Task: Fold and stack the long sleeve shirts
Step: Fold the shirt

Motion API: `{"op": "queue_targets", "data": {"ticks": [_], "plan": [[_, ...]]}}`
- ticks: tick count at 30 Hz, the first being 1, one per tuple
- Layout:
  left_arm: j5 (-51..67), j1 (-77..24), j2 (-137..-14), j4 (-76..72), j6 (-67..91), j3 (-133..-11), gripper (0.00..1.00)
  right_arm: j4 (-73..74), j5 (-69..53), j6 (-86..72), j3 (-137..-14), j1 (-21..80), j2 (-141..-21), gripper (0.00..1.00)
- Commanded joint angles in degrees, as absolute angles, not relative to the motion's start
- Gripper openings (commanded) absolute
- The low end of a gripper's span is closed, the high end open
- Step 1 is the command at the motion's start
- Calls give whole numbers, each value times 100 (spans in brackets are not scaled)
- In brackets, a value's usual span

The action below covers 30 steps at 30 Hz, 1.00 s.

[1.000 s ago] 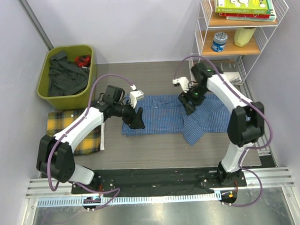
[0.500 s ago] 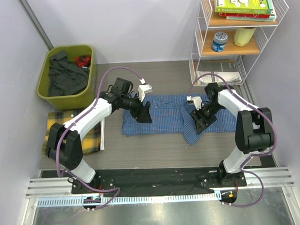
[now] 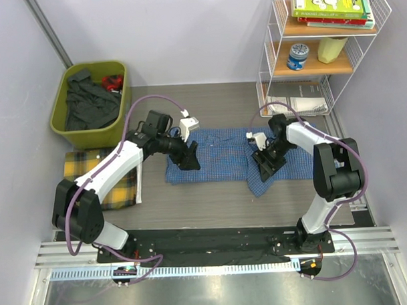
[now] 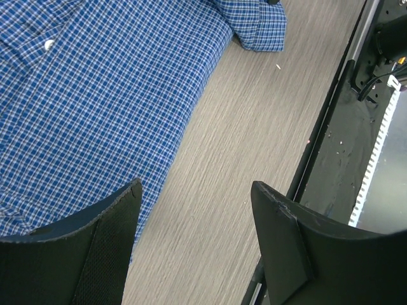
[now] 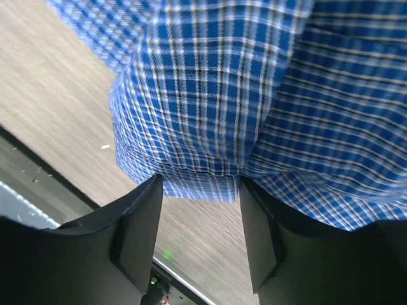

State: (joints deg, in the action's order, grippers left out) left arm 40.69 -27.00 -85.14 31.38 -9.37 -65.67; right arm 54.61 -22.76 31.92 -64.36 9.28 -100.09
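Observation:
The blue checked long sleeve shirt [image 3: 223, 155] lies spread flat across the table's middle. The yellow plaid shirt [image 3: 101, 183] lies folded at the left, under my left arm. My left gripper [image 3: 188, 157] hovers open over the blue shirt's [image 4: 95, 82] near left edge. In its wrist view, the left gripper [image 4: 197, 219] has bare wood between its fingers. My right gripper [image 3: 265, 165] is low over the blue shirt's lower right flap. In its wrist view, the right gripper [image 5: 200, 210] is open, and a folded hem of blue cloth [image 5: 191, 171] sits just at its fingertips, unpinched.
A green bin [image 3: 122, 125] with dark clothes stands at the back left. A white wire shelf [image 3: 321, 68] with books, a tin and papers stands at the back right. The black base rail [image 3: 213, 242] runs along the near edge.
My right gripper came down and nearer over the shirt's lower right flap, its jaws narrowing. My left gripper swung right over the shirt, then back a little to the left.

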Motion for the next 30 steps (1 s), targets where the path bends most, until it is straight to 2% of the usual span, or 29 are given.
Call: {"op": "queue_targets", "data": {"ticks": [1,7,8,9,10,12,13,16,20,27,28,29,30], "plan": [[4052,-2646,-8253,3120,-949,-6513,70,5326,-1890,3085,-6469,862,-9738,58],[4105,-2646,-8306,3120,-958,-6548,70,5318,-1968,3059,-6240,756,-9853,63],[4096,-2646,-8297,3120,-967,-6548,70,5343,-2056,3041,-6249,756,-9870,60],[4096,-2646,-8297,3120,-975,-6539,70,5387,-2239,3024,-6319,765,-9888,56],[4096,-2637,-8297,3120,-976,-6530,70,5431,-2407,3032,-6380,765,-9888,45],[4104,-2628,-8306,3120,-967,-6513,70,5677,-2767,3085,-6625,773,-9879,32],[4139,-2611,-8288,3120,-949,-6504,70,5791,-3256,3146,-6731,773,-9844,19],[4245,-2505,-8271,3103,-835,-6478,70,6117,-4074,3147,-7188,817,-9809,1],[4271,-2260,-8349,2954,-607,-6416,69,5978,-4674,2718,-7803,1071,-10018,1],[4350,-1978,-8920,2314,156,-6398,68,4326,-4843,1206,-8595,1985,-10845,1],[4438,-1969,-8990,2198,271,-6398,69,4202,-4843,1074,-8726,2030,-10959,8],[4604,-1977,-9139,2049,647,-6364,70,4253,-4886,1020,-9041,2082,-11099,20],[4666,-1978,-9184,1726,859,-6328,70,4376,-4939,1063,-9183,2100,-11275,41]]}}
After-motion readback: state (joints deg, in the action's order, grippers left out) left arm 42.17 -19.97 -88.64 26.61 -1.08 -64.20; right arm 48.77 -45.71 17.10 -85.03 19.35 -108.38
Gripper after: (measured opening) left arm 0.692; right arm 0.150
